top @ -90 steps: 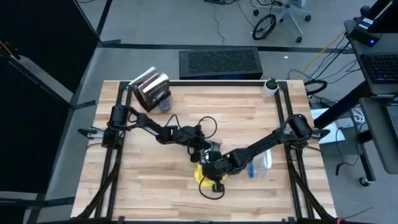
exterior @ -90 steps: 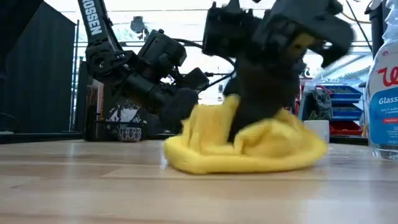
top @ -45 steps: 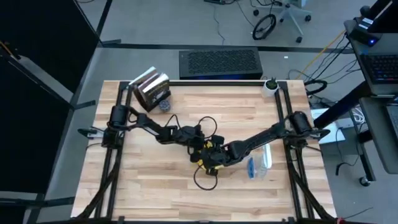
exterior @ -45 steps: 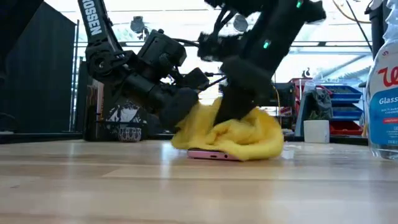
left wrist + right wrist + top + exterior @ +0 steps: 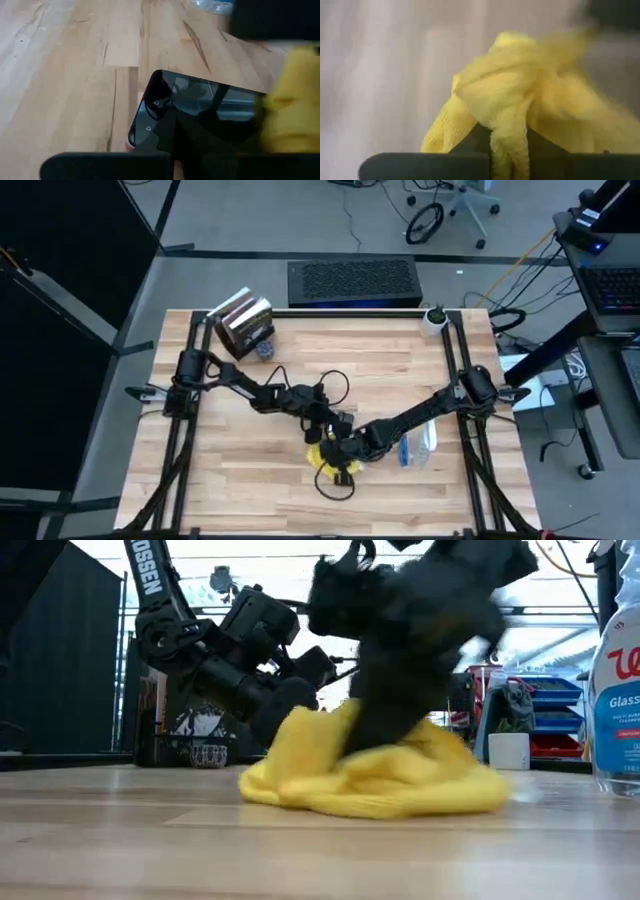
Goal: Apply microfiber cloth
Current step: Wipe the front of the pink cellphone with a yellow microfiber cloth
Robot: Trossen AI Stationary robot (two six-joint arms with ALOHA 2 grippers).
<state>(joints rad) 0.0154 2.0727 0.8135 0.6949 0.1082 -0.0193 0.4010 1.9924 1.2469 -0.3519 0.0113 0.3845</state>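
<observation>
The yellow microfiber cloth (image 5: 328,461) lies bunched on the table's middle, spread over the near part of a dark smartphone (image 5: 210,105). My right gripper (image 5: 346,449) comes down on the bunch from the right and is shut on it. My left gripper (image 5: 325,423) reaches in from the left, just beyond the cloth. In the left wrist view its shut fingers (image 5: 172,132) rest on the phone's screen. In the low view the cloth (image 5: 370,775) hides the phone. My left gripper presses its shut fingertips on the phone's glass near one short end (image 5: 157,107), slanting down from the table's left. The phone lies flat on the table. My right gripper pinches a raised fold of the cloth (image 5: 507,125) between its two fingers, pointing down. The rest of the cloth spreads below on the phone and table.
A clear spray bottle (image 5: 418,446) with blue liquid lies just right of the cloth, under my right arm. A stack of books (image 5: 245,325) is at the far left. A small white cup (image 5: 434,318) is at the far right. Bare wood lies along the near edge.
My right gripper dragged the cloth toward the table's far edge, baring the phone's near edge, then pulled it back toward the near edge. The cloth covers that edge again and spreads wider. My left gripper has kept still.
</observation>
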